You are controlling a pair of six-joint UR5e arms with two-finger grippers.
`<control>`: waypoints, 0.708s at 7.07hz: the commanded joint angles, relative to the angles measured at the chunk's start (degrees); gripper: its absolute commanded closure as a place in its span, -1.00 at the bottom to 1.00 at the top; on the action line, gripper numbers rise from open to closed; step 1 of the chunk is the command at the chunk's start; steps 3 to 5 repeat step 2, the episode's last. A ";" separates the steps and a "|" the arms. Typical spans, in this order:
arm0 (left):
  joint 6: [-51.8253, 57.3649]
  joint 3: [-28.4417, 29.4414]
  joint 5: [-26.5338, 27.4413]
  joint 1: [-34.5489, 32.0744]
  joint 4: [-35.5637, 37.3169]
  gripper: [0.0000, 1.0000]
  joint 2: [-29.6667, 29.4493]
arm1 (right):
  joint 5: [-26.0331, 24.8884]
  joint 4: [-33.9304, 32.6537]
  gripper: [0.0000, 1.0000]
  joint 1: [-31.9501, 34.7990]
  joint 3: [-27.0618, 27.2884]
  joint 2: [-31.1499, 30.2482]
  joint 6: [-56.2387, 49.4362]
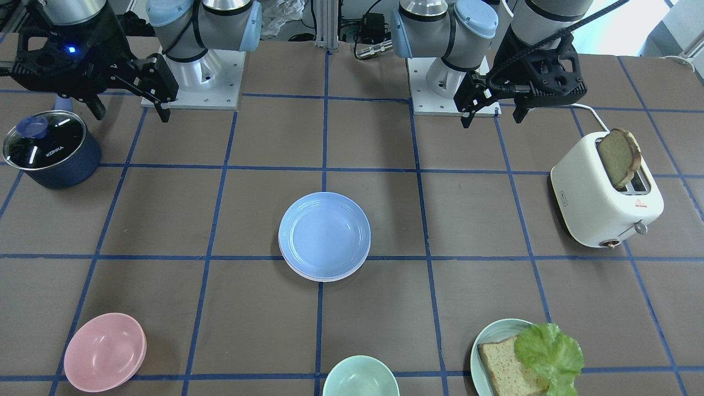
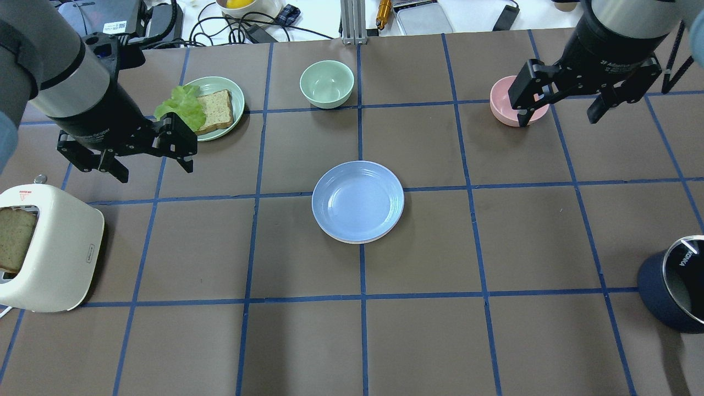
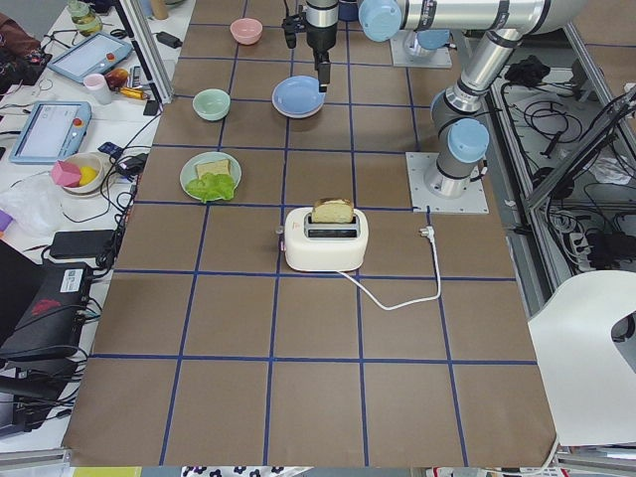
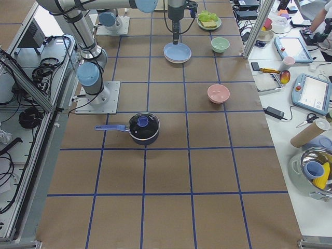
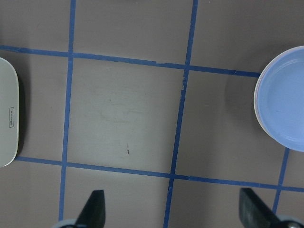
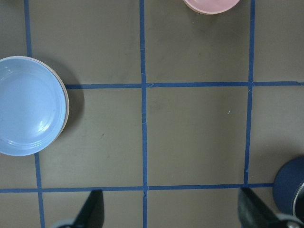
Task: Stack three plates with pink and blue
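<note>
A light blue plate lies on top of a stack at the table's middle. It also shows in the overhead view. Thin pale pink and whitish rims of the plates under it peek out at its near edge. My left gripper is open and empty, raised over the table to the stack's left, and it also shows in the front-facing view. My right gripper is open and empty, raised far right of the stack, and it also shows in the front-facing view. The left wrist view shows the blue plate at its right edge. The right wrist view shows the blue plate at its left.
A pink bowl sits partly behind my right gripper. A green bowl and a green plate with bread and lettuce are at the far side. A white toaster with bread stands on the left. A dark blue lidded pot stands on the right.
</note>
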 commanded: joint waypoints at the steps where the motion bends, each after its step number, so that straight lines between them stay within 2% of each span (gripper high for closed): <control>1: -0.02 -0.01 0.27 0.01 -0.05 -1.00 0.14 | -0.03 -0.02 -1.00 0.02 0.04 0.06 0.15; 5: 0.16 0.17 0.53 -0.08 -0.04 -1.00 0.67 | -0.03 0.07 -1.00 0.02 0.04 -0.11 0.16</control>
